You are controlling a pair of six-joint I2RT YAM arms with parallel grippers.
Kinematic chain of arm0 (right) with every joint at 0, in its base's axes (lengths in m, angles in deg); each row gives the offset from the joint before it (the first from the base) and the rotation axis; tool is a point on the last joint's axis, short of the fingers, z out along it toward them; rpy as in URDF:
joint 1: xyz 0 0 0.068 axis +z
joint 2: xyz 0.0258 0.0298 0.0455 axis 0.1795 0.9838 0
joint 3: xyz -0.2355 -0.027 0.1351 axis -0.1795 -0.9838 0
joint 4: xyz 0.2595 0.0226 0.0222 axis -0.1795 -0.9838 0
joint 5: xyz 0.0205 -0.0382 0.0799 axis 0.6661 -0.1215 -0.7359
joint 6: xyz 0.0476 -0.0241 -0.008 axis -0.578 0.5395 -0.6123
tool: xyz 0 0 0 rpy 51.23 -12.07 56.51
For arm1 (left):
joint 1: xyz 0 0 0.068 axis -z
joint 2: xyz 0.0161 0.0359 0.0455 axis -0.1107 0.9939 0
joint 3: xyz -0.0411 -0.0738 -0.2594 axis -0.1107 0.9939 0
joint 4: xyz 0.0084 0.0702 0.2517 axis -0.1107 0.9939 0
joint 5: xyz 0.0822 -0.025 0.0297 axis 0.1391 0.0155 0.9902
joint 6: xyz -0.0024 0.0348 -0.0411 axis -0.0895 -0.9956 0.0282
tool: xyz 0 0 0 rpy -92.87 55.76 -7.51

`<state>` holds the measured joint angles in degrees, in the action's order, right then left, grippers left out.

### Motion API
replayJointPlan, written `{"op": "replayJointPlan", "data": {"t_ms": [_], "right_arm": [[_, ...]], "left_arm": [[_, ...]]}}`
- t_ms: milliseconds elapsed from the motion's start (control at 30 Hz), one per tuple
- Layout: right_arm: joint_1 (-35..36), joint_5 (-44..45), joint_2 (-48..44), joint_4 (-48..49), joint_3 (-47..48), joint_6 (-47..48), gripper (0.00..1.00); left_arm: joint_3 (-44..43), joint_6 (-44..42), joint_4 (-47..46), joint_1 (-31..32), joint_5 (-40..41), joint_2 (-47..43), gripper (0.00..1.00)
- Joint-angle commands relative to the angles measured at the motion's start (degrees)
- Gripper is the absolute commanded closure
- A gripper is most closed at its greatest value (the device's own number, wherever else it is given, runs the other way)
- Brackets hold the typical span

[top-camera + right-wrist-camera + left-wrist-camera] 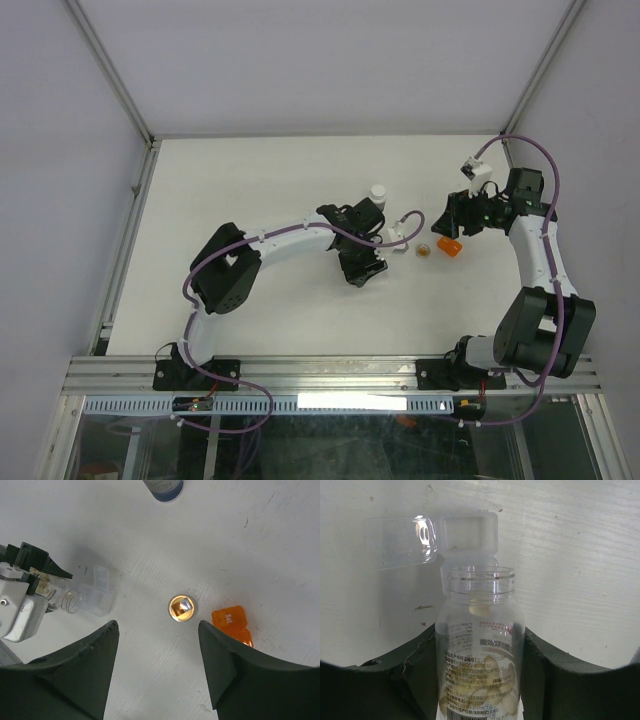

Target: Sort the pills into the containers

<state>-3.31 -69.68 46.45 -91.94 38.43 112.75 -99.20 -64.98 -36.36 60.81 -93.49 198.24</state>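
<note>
My left gripper (480, 630) is shut on a clear labelled pill bottle (480, 645) holding several pale pills (507, 700). The bottle's open mouth points at the small transparent box (470, 532), whose lid (400, 542) lies open to the left. One pale pill (480, 611) sits near the bottle's neck. In the right wrist view the same box (97, 597) lies at the bottle's mouth (70, 601). The tan-orange round vial (181, 608) stands upright to the right of the box. My right gripper (157, 625) is open and empty, hovering above the vial. In the top view the left gripper (380, 240) and the right gripper (447, 222) flank the vial (424, 250).
An orange pill box marked "Sat." (230, 622) lies just right of the vial and also shows in the top view (449, 247). A white-capped bottle (378, 192) stands behind the left gripper; its base shows in the right wrist view (164, 487). Walls enclose the table.
</note>
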Motion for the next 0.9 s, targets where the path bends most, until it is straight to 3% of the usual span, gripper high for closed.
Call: {"op": "replayJointPlan", "data": {"t_ms": [0,867], "right_arm": [[-0.5,-1.7,-0.1,0.6,2.4,0.5,0.32],[-0.6,-2.0,0.1,0.2,2.4,0.8,0.32]], "left_arm": [[-4.2,1.1,1.5,1.1,1.0,0.2,1.00],[-9.3,1.0,6.0,1.5,3.1,3.1,1.00]]}}
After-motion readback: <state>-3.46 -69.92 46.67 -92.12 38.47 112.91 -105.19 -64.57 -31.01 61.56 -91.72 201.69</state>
